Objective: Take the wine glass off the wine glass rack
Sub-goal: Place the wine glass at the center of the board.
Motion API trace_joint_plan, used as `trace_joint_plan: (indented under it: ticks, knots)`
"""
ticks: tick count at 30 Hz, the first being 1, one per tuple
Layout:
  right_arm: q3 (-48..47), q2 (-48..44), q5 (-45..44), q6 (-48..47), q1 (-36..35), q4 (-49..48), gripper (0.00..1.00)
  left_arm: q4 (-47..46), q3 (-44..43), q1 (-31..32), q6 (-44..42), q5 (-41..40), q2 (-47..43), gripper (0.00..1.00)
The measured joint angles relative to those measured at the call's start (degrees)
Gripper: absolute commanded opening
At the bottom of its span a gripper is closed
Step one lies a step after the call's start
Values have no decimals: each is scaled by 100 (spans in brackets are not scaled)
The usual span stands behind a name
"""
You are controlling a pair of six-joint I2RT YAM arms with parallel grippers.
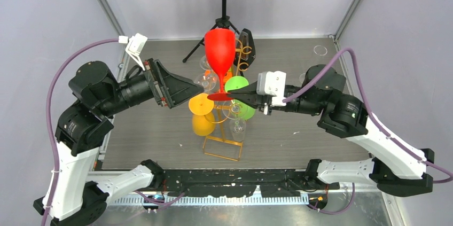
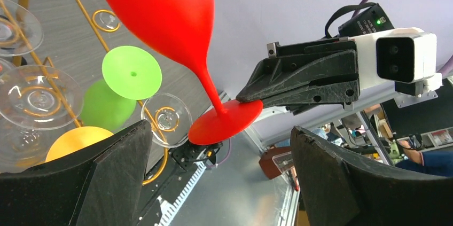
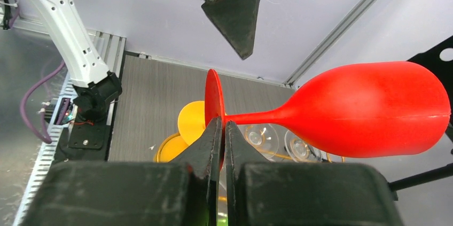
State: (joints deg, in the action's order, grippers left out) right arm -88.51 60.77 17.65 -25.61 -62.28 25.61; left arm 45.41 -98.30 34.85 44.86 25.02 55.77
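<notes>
Our right gripper (image 3: 220, 130) is pinching the foot rim of the red wine glass (image 1: 219, 49), which is standing upright above the gold rack (image 1: 220, 155) near the middle of the table (image 1: 299, 140). Our left gripper (image 1: 195, 91) is hovering spread open just left of the stem.

We see the wine glass (image 1: 219, 54): solid red, opaque, with a tall tulip bowl, thin stem and round flat foot. In the top view it stands upright at frame centre, bowl up, foot down, held in the air. The right gripper (image 1: 233, 95) pinches the foot's rim. In the left wrist view the foot is apart from the hooks. The wine glass rack (image 1: 221, 156) is thin gold-orange wire with scroll hooks up top. It stands upright at centre, with its rectangular base lying flat at lower centre.
</notes>
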Motion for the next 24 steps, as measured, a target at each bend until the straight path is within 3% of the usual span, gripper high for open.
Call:
trace_joint_plan:
  ticks: [24]
  knots:
    - [-140, 422, -313, -621, -905, -605, 6, -254, 428, -7, 20, 356, 4, 93]
